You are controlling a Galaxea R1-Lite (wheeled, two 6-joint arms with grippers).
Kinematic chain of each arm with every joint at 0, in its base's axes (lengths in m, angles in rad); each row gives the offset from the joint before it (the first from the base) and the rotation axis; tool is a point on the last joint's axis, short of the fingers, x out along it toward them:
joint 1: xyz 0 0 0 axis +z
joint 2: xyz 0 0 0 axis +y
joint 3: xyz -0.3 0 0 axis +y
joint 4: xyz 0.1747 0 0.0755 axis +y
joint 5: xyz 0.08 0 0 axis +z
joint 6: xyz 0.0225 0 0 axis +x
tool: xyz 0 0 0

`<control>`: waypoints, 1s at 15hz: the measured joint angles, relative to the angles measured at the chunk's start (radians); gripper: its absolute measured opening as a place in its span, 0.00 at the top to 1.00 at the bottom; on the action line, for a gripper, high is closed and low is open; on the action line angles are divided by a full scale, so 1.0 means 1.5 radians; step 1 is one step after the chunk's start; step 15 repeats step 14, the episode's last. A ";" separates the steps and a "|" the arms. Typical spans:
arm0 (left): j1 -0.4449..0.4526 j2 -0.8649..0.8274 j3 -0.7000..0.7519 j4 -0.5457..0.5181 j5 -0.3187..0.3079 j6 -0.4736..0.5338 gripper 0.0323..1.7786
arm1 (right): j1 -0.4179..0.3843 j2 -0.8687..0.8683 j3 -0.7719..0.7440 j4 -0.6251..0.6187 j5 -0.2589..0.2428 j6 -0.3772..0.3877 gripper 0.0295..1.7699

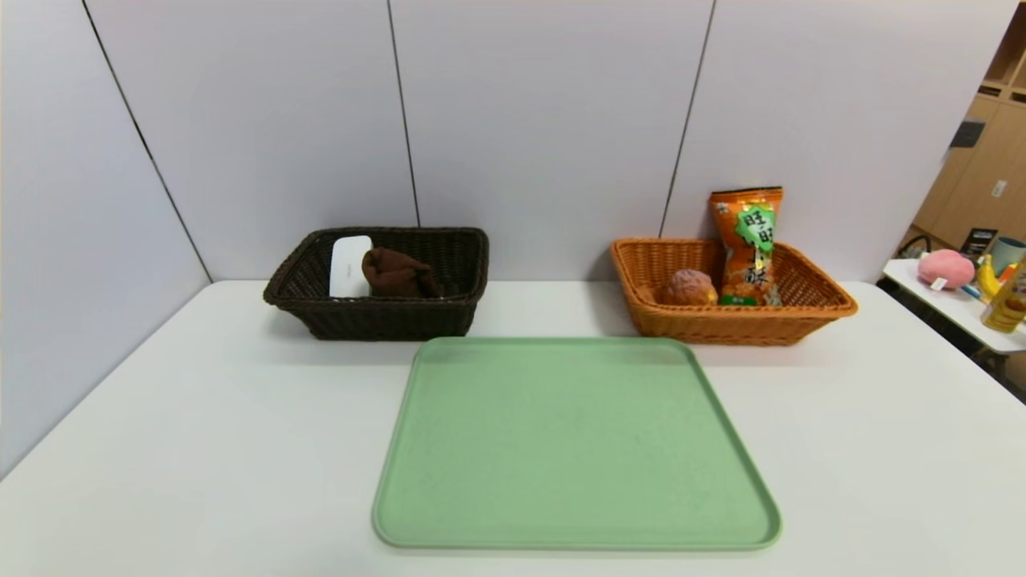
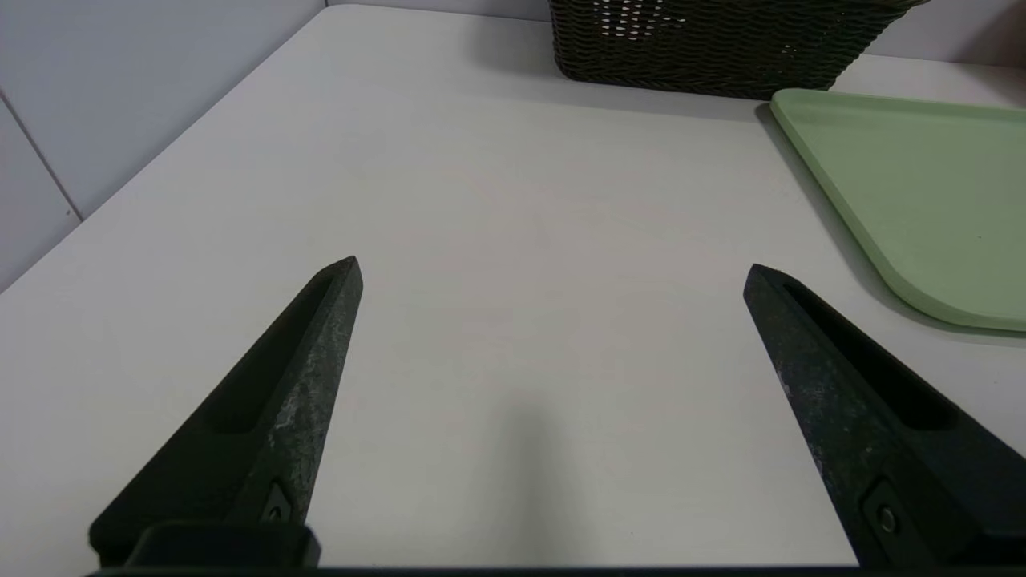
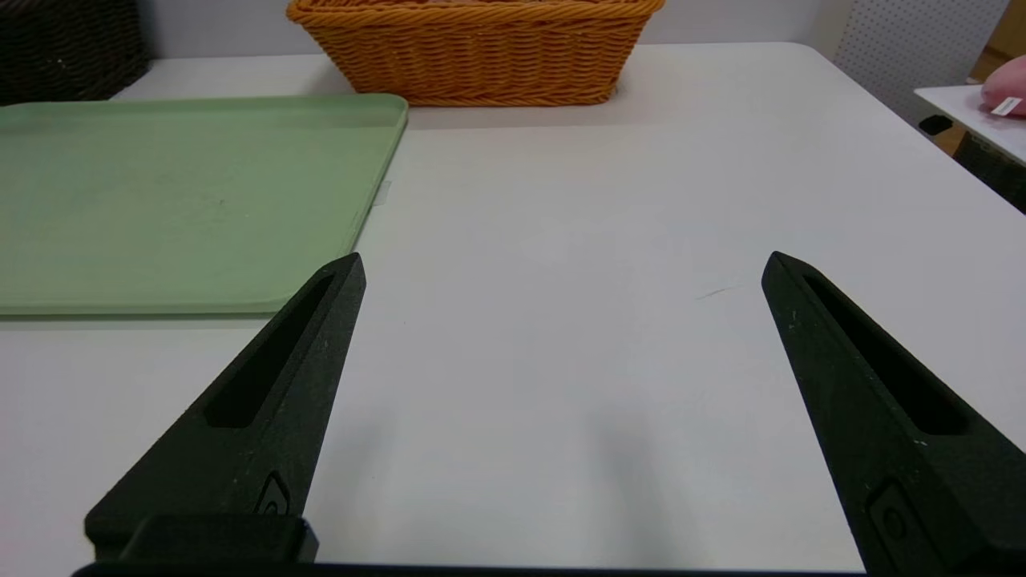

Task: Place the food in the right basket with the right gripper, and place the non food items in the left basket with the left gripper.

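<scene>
I see both grippers parked low over the table's near edge — left gripper [image 2: 553,268] & right gripper [image 3: 561,264] spread wide, holding nothing. Towel [image 1: 398,273] + white box [image 1: 350,266] in the dark basket [image 1: 377,314] at the table's far edge; snack bag [image 1: 748,245] + bun [image 1: 688,288] in the tan basket [image 1: 733,324].

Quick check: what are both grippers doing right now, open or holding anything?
Left gripper: open, holding nothing, over bare table.
Right gripper: open, holding nothing, over bare table beside the green tray.
</scene>
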State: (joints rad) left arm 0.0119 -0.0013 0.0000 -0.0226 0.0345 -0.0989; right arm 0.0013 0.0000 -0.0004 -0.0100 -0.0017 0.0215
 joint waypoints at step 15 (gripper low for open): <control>0.000 0.001 0.000 -0.001 0.000 -0.003 0.05 | 0.000 0.000 0.000 0.000 0.000 0.000 0.03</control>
